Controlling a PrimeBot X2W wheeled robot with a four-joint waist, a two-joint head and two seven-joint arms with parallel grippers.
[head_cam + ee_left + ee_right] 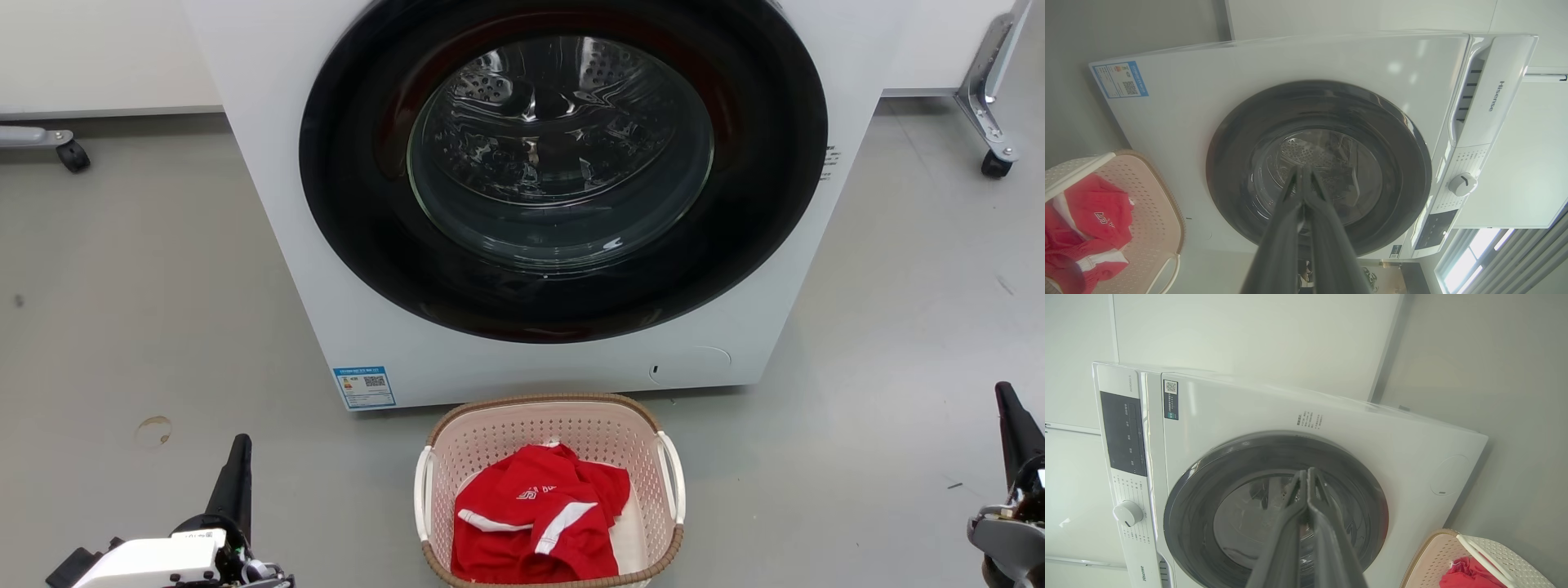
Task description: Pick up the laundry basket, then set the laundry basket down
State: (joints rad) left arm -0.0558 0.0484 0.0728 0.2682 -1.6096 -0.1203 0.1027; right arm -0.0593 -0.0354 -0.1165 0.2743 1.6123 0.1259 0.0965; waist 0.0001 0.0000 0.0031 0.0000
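Note:
The pale pink laundry basket [563,429] with a brown rim and white side handles stands on the floor just in front of the washer, holding a red garment [539,510]. The basket [1155,204] appears at the lower left of the left wrist view, and the basket [1433,555] at the lower right of the right wrist view. My left gripper [238,449] is shut and empty, well left of the basket. My right gripper [1006,396] is shut and empty, far to its right. In the wrist views, both the left gripper [1303,169] and the right gripper [1306,473] point at the washer door.
A white front-loading washer [269,106] with a closed round glass door [563,163] stands right behind the basket. Wheeled metal frame legs stand at the far left [72,155] and far right [996,159]. Grey floor [122,327] spreads on both sides.

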